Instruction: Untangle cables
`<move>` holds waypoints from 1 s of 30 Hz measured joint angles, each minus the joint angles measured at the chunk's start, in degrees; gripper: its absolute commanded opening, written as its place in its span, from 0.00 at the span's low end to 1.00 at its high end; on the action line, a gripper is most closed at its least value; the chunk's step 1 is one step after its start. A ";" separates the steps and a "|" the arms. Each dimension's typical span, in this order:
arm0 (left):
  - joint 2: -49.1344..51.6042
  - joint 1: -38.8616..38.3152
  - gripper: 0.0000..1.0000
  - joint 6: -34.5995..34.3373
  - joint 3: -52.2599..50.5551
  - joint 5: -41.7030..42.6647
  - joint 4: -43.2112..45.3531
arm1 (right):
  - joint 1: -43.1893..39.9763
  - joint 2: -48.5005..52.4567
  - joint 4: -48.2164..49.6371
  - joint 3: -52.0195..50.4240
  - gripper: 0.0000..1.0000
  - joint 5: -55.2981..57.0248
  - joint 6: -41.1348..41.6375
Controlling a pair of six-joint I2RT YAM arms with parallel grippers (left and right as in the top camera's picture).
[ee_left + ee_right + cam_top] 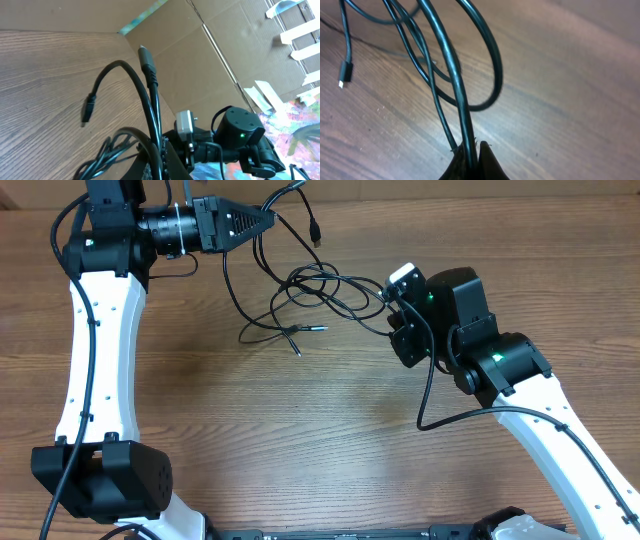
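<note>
Left gripper (268, 220), far side of table, pointing right: pinched shut on cables (315, 285), two black strands running out past the fingertips. From its wrist view, both strands rising up and away from the closed jaws; one ending in a long plug (145, 57) held up in the air, the other arching left and drooping to a small plug (88, 107).

Right gripper (390, 298), right of centre, pointing left: clamped tight on the cords as well. From its wrist view, one thick glossy strand and a thinner one squeezed between the dark fingertips (487, 160), then fanning out in loops above the wood.

Between the two grippers: loose knot of thin black loops, crossing over each other several times, hanging above the wooden table (330, 430). Two silver-tipped ends (320, 328) trailing out on the near side of the knot, dangling above the surface. Another dark plug at the far edge, just right of the left gripper.

Cardboard wall (210, 75) beyond the far edge.
</note>
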 measured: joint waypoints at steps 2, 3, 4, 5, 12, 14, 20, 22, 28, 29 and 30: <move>0.00 0.11 0.04 0.00 0.00 0.13 0.02 | 0.02 0.00 -2.10 0.00 0.04 0.17 0.59; 0.00 0.11 0.04 0.00 0.00 0.13 0.04 | 0.00 0.00 -3.26 0.00 0.04 0.20 0.70; 0.00 0.11 0.04 0.00 0.00 0.15 0.02 | 0.00 0.00 -4.63 0.00 0.04 0.17 0.96; 0.00 0.11 0.04 0.00 0.00 0.17 0.02 | 0.02 0.00 -6.16 0.00 0.04 0.13 1.57; 0.00 0.11 0.04 0.02 0.00 0.31 0.09 | 0.00 0.00 -9.68 0.00 0.04 -2.71 7.37; 0.00 0.11 0.04 0.02 0.00 0.31 0.46 | -0.02 0.00 -9.73 0.00 0.05 -3.74 9.29; 0.00 0.15 0.04 0.02 0.00 0.26 0.92 | -0.09 0.00 -7.10 -0.02 0.35 -5.22 14.23; 0.00 0.33 0.04 0.02 0.00 0.26 0.92 | -0.11 0.00 -3.61 -0.02 0.44 -5.25 14.71; 0.00 0.52 0.04 0.02 0.00 0.24 -0.26 | -0.33 -0.44 10.21 -0.09 0.63 -5.22 12.76; 0.00 0.52 0.04 0.02 0.00 0.26 -0.42 | -0.35 -0.66 12.59 -0.09 0.63 -5.35 11.91; 0.00 0.50 0.04 0.02 0.00 0.26 -0.42 | -0.35 -0.87 14.32 -0.09 0.62 -5.53 10.88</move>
